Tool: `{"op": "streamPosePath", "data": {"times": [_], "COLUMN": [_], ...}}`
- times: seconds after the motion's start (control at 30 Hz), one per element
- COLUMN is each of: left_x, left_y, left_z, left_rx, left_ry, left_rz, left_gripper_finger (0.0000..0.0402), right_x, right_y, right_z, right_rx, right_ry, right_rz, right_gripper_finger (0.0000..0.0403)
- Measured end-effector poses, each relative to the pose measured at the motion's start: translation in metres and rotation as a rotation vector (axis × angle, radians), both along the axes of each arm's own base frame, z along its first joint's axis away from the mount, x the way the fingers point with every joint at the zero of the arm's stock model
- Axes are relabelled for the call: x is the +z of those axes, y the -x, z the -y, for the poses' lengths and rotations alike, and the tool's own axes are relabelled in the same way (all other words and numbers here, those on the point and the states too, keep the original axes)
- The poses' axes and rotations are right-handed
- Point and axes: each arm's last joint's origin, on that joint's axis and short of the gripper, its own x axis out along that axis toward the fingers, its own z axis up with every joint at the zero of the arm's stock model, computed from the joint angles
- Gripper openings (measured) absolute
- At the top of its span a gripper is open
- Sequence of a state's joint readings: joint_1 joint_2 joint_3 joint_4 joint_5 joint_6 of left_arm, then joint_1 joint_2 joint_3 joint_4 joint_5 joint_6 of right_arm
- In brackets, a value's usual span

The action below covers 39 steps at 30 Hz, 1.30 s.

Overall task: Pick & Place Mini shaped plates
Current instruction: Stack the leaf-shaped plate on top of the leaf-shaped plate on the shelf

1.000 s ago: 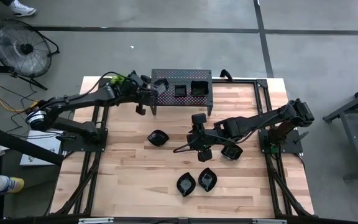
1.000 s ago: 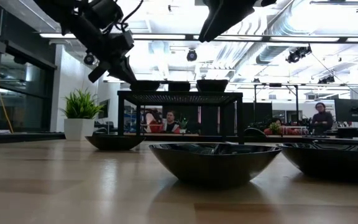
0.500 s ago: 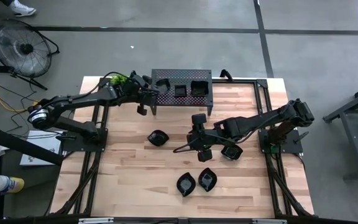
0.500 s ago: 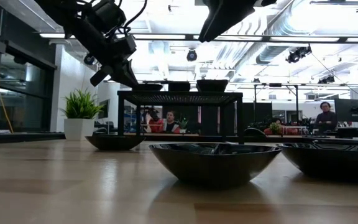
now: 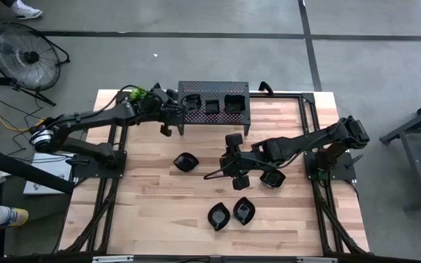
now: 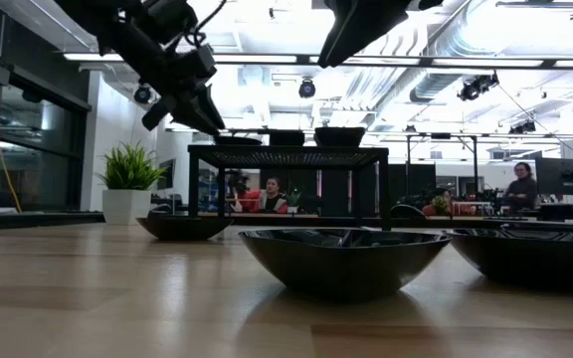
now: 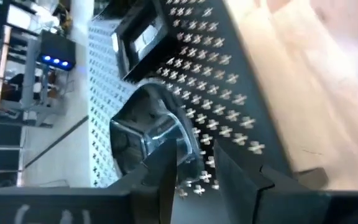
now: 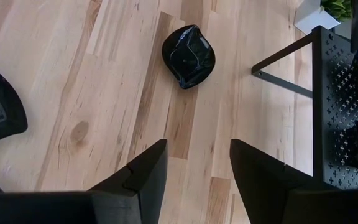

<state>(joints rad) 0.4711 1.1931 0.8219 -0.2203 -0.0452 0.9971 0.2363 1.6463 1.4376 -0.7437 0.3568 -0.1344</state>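
Pale wooden planks are forming the table (image 5: 152, 204), with a grey floor around it and a bright office hall showing behind in the low view. 3 mini shaped plates are sitting on top of the black perforated stand (image 5: 238, 117) at the table's far edge: a roundish plate (image 7: 145, 134) at its left end, a small square plate (image 5: 211, 107) in the middle and a larger square plate (image 5: 234, 103) at the right. 4 more are lying on the wood: a leaf-shaped plate (image 8: 189, 56) alone near the middle, 2 plates (image 5: 231, 213) close together toward the near edge, and another plate (image 5: 272, 178) partly under the right arm. The left gripper (image 7: 194, 165) is hovering at the roundish plate, its fingers slightly parted beside the rim; whether they are touching it I cannot tell. The right gripper (image 8: 197, 165) is hanging over bare wood, fingers spread and holding nothing.
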Motion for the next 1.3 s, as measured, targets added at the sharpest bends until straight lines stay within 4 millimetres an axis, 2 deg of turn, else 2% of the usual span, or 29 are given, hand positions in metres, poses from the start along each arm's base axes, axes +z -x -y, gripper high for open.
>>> {"op": "streamPosePath", "data": {"times": [0.27,0.53,0.77,0.97,1.13,1.3], "left_x": [0.014,0.003,-0.009,-0.027,-0.044,-0.062], "left_y": [0.021,0.032,0.023,0.01,0.0,-0.009], "left_z": [0.039,0.086,0.121,0.141,0.152,0.154], "left_rx": [-0.114,-0.343,-0.512,-0.538,-0.56,-0.552], "left_ry": [0.027,0.111,0.056,-0.072,-0.106,-0.106], "left_rz": [-0.062,-0.268,-0.373,-0.492,-0.579,-0.662], "left_gripper_finger": [0.0105,0.0105,0.0105,0.0113,0.0163,0.0211], "right_x": [0.0,0.0,0.0,0.0,0.0,0.0], "right_y": [0.001,0.0,0.0,0.0,0.0,0.0], "right_z": [0.0,0.0,-0.001,-0.001,-0.002,-0.002], "right_rx": [0.0,0.007,0.019,0.023,0.03,0.036], "right_ry": [-0.001,-0.008,-0.029,-0.037,-0.047,-0.067], "right_rz": [-0.008,-0.008,-0.006,-0.007,-0.009,-0.012], "right_gripper_finger": [0.017,0.0169,0.017,0.0169,0.0169,0.0169]}}
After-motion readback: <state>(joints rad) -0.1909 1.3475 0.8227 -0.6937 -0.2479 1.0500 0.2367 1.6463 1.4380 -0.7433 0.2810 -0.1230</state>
